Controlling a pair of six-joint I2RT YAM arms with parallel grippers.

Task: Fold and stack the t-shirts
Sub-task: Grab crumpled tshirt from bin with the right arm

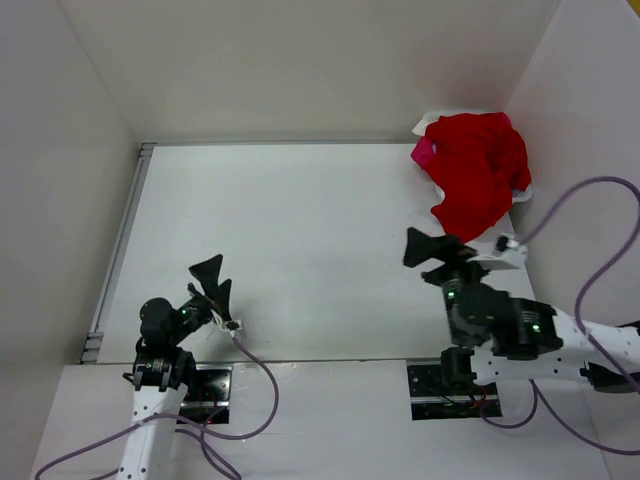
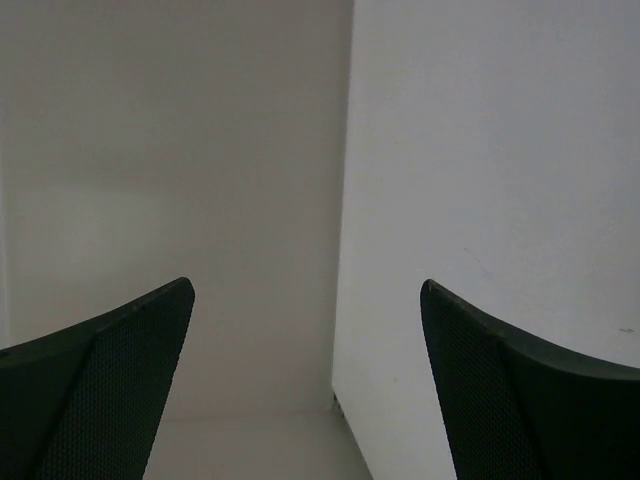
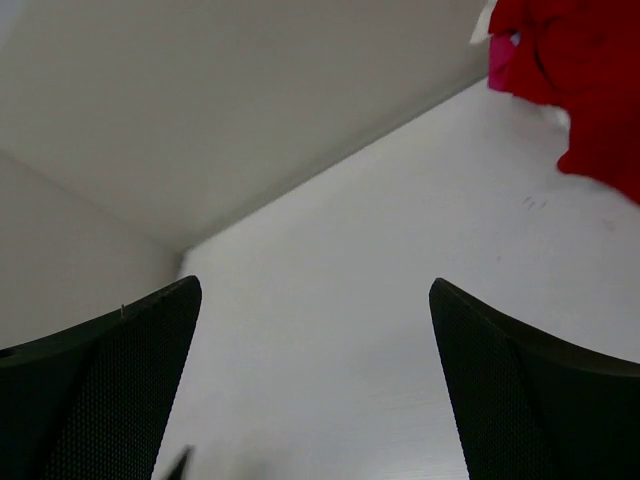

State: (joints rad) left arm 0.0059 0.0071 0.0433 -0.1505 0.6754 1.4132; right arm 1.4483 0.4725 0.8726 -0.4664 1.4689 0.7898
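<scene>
On white surface, take soft, limp red t-shirt by its hanging lower edge; right claw near it, left claw well apart, both open, empty.

You are looking at a plain bright red t-shirt and a pinkish red t-shirt, neither with any pattern. The table is white. Your left gripper and right gripper are black, their pads finely dotted; the cables are purple

Wide bare table, free passage, t-shirts heaped (far right corner) against the right wall
</scene>
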